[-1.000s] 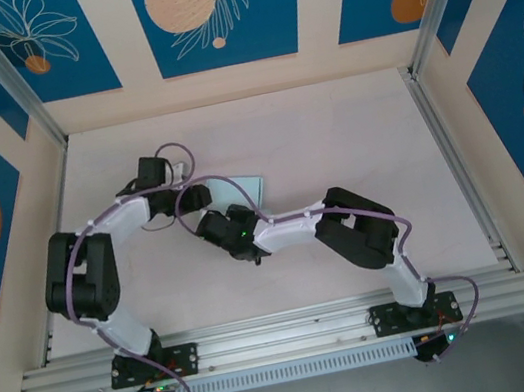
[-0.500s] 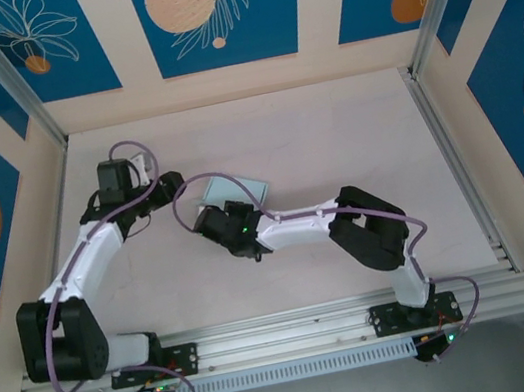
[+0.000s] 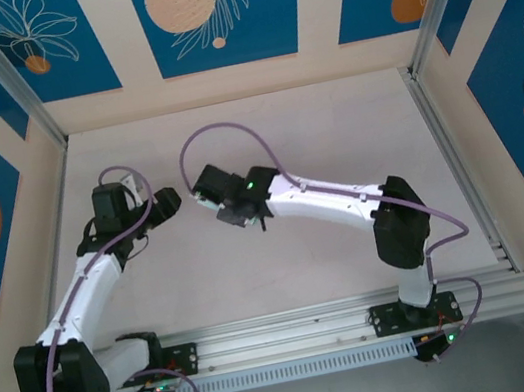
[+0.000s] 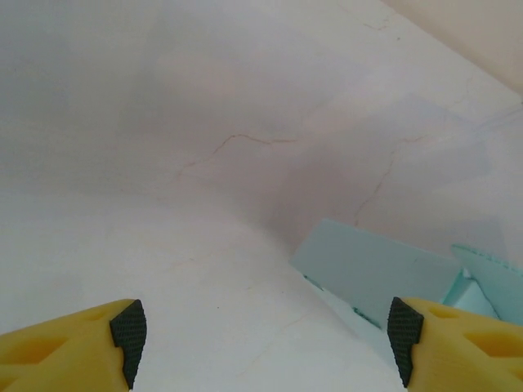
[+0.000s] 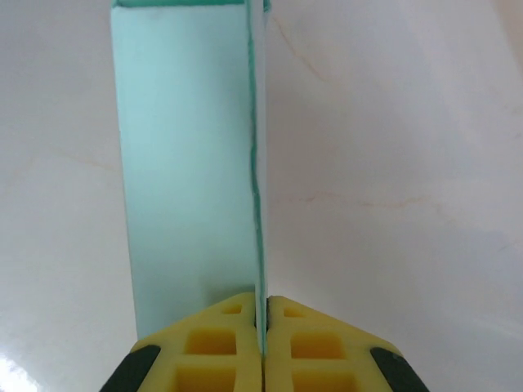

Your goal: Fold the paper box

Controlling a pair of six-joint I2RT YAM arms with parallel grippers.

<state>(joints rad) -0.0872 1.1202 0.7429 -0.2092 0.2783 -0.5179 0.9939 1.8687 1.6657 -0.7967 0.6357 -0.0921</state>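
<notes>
**A:** Card in a pinch. On the right wrist camera, the right gripper (image 5: 263, 327) has its yellow fingers closed tight on one thin edge of the paper box (image 5: 184, 180). The pale aqua panel runs away from the lens over the table (image 5: 392, 163). Whether it touches the surface cannot be told.

**B:** How will it handle?

**A:** Light and floppy, by the look of it. Thin card like this probably creases or slips if squeezed mid-panel. A hold on an edge or close to a fold line seems the safest.

**B:** And the left wrist camera?

**A:** The left gripper (image 4: 265, 339) stands wide open and holds nothing, its dark pads (image 4: 128, 327) well apart. The box sits ahead and to the right, just beyond one finger.

**B:** From above?

**A:** The two grippers face each other left of the table's middle, near but apart. Half a second ago the aqua card lay in plain sight nearer the centre. The right arm has since lifted up and moved a little toward the back. A second ago the left gripper was at the box, and it has now drawn back.
</notes>
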